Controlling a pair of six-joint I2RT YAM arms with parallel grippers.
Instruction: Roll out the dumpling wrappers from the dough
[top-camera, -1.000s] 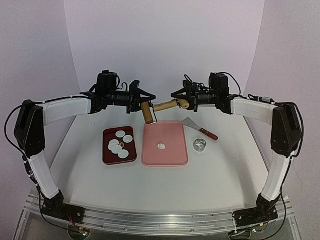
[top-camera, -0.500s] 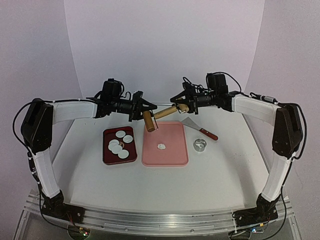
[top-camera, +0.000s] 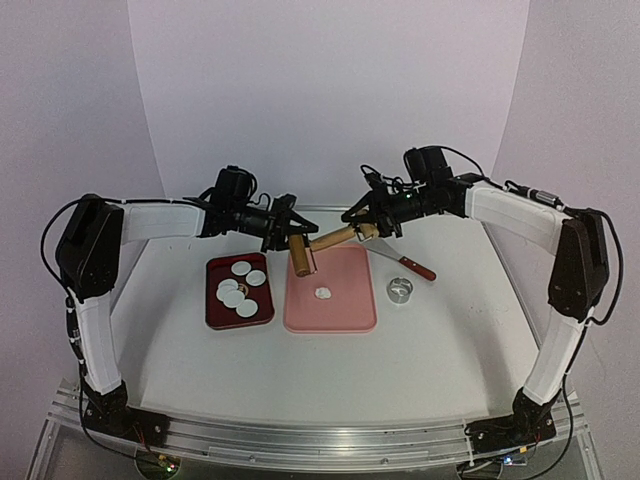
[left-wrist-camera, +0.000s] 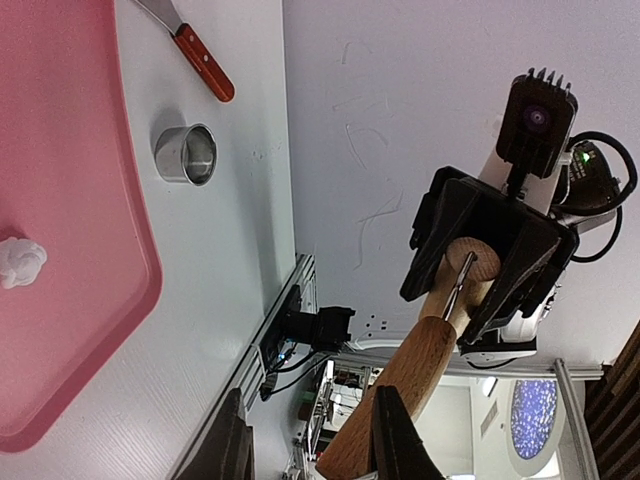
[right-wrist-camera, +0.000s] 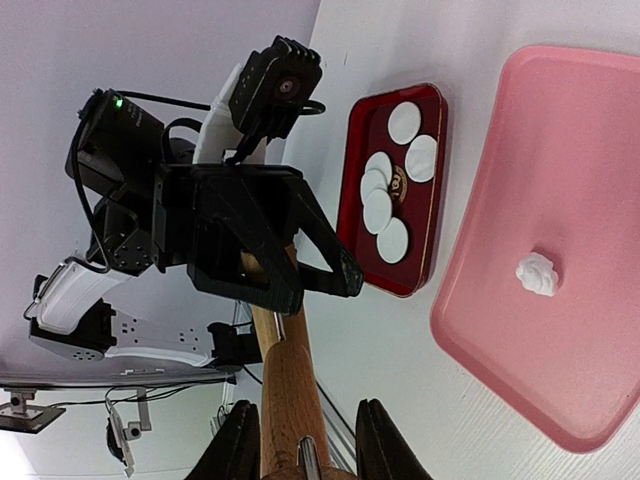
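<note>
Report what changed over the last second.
Both arms lowered the wooden rolling pin toward the pink tray; the left gripper and right gripper keep holding its ends. The white dough lump, round white discs, metal ring cutter and red-handled scraper stayed put.

No writing is legible anywhere (the dark red rectangular tray (right-wrist-camera: 424, 225) carries a small centre emblem, too blurred).

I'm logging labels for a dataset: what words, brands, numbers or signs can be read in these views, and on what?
No readable text in any view.
On the red tray, a small gold mark among the dumpling wrappers: too small to read.
</note>
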